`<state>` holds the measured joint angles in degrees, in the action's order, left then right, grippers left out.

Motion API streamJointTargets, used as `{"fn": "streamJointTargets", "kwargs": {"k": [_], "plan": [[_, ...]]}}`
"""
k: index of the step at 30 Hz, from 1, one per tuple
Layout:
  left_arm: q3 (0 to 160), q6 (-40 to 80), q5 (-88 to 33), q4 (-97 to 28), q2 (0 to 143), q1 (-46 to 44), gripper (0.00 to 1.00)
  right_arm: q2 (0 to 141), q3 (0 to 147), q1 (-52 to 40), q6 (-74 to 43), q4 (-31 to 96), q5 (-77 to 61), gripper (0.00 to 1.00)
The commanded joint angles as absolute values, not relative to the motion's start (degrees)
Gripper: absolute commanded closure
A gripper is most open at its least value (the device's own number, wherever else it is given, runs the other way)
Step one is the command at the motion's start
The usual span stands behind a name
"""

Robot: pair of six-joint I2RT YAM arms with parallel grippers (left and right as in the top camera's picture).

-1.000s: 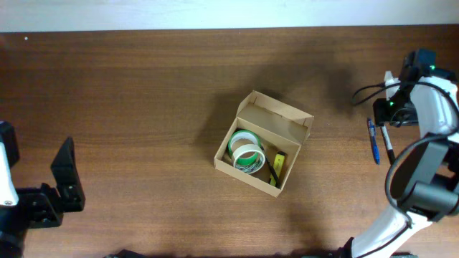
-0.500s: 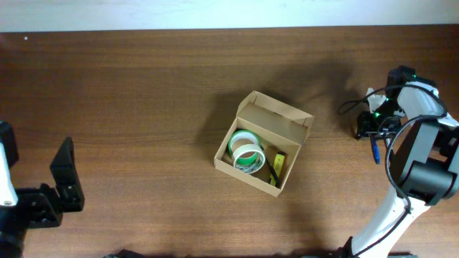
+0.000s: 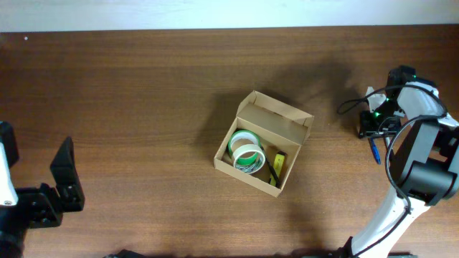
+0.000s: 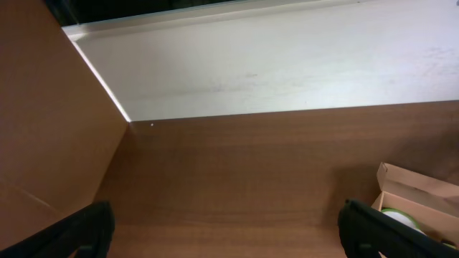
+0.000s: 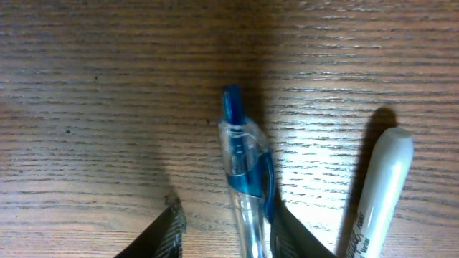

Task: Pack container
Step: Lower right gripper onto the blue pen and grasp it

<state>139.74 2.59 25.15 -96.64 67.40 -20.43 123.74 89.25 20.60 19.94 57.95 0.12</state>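
Observation:
The container (image 3: 278, 113) is an open tan cardboard box at the table's middle, its flap lid standing at the back. Inside it are green and white tape rolls (image 3: 245, 152) and a yellow and black item (image 3: 277, 166). The container's corner also shows in the left wrist view (image 4: 419, 188). My right gripper (image 3: 371, 130) is low over a blue pen (image 5: 244, 161) on the table at the right. Its fingers (image 5: 229, 236) are closing and straddle the pen, whose lower end shows in the overhead view (image 3: 374, 150). My left gripper (image 4: 233, 236) is open and empty at the far left (image 3: 63, 175).
A white marker (image 5: 376, 193) lies just right of the blue pen, close to my right finger. A pale wall (image 4: 272, 64) runs along the table's far edge.
My right gripper has swung in from the far right and come down over the blue pen, and is now closing on it. The left arm and the container have not moved.

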Motion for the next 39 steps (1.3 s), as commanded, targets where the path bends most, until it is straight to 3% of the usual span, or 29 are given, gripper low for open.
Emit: {"fn": "streamJointTargets", "kwargs": {"k": [1,15,26,31,39], "plan": [[139.48,1.5,25.98,-96.64,67.75,-20.08,0.0,124.07,86.87,20.71,19.42,57.21,-0.89,0.65],[139.5,1.5,25.98,-94.59,67.75,-20.08,0.0,124.07,81.84,21.58,18.55,51.92,-1.32,0.7],[139.5,1.52,25.96,-94.76,67.72,-20.08,0.0,124.07,81.84,23.35,17.93,50.57,-1.83,0.83],[139.5,1.54,25.93,-94.78,67.75,-20.08,0.0,124.07,81.84,23.77,17.5,50.3,-1.96,0.96],[139.5,1.54,25.96,-94.78,67.72,-20.08,0.0,124.07,81.84,23.77,17.06,50.02,-1.96,0.96]]}}
